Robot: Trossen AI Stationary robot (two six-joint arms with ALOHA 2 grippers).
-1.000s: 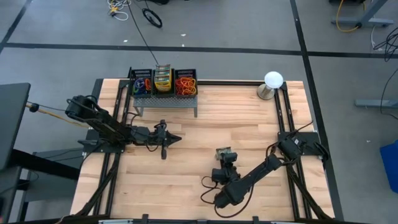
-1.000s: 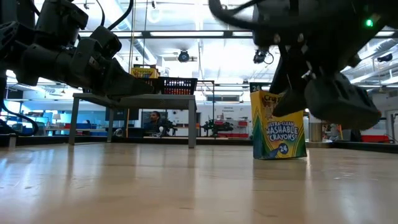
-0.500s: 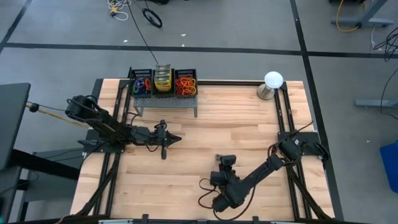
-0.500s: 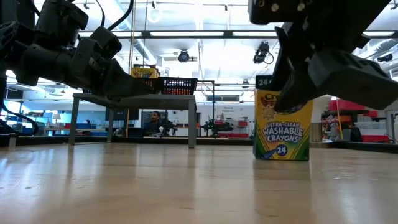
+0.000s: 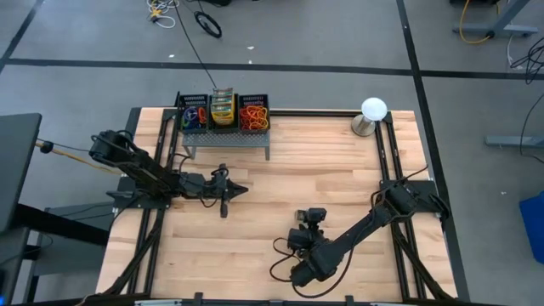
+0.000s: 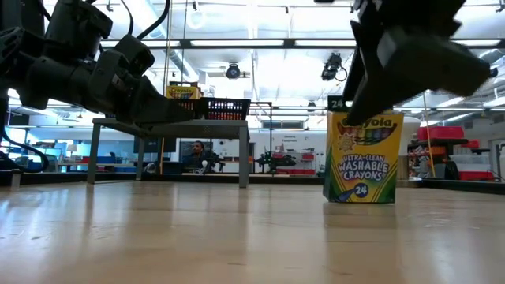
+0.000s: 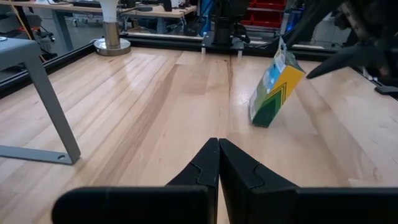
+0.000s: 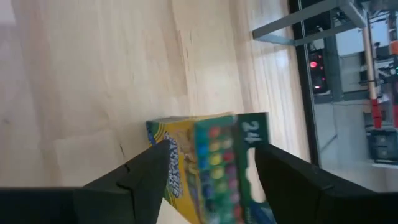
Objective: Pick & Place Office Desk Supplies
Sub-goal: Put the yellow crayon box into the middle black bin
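1. Two fingers of the right gripper [image 8: 208, 168] stood wide apart, one on each side of the crayon box [image 6: 362, 157]; whether either finger touched the box could not be told.
2. Crayon box stood on its end on the table [image 5: 340, 183], about midway from front to back, right of centre. Low view showed it upright; left wrist view showed it tilted.
3. Right gripper sat over the box top in the high view, so the box itself was mostly covered there.
4. Left gripper [image 7: 218, 163] hovered over the left-centre of the table, fingers pressed together, holding nothing.
5. Small rack [image 5: 225, 132] on legs stood at the back edge of the table and carried three bins: left bin [image 5: 194, 114] held mixed-colour rubber bands, middle bin [image 5: 223, 110] held yellow-and-green crayon boxes, right bin [image 5: 253, 113] held red and orange rubber bands.
6. White ball on a metal base [image 5: 372, 111] stood at the back right corner.
7. Counts of bands and boxes in the bins were too small to make out.
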